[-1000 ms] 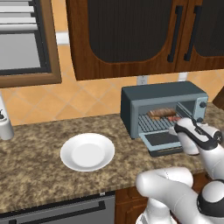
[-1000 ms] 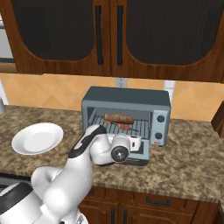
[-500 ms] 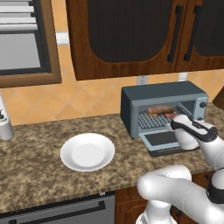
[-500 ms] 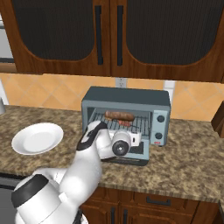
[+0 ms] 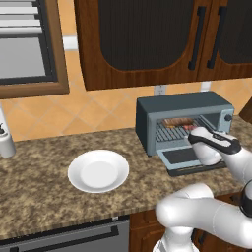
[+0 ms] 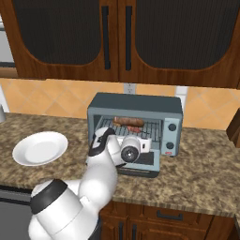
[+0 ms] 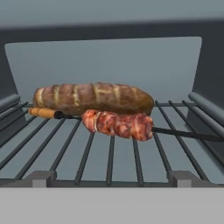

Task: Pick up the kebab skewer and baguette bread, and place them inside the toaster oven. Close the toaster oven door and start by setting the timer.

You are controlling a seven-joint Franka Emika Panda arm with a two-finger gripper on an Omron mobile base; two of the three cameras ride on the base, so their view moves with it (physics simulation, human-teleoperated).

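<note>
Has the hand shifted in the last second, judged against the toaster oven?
Yes. In the left base view the hand has gone from the open toaster oven door's right edge leftward and up, toward the toaster oven's rack opening.

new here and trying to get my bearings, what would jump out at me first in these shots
The blue-grey toaster oven on the granite counter, its door dropped open. On its wire rack the baguette bread lies behind the kebab skewer, which rests right against it. The white arm reaches toward the opening, and a bare white plate sits to the oven's left.
</note>
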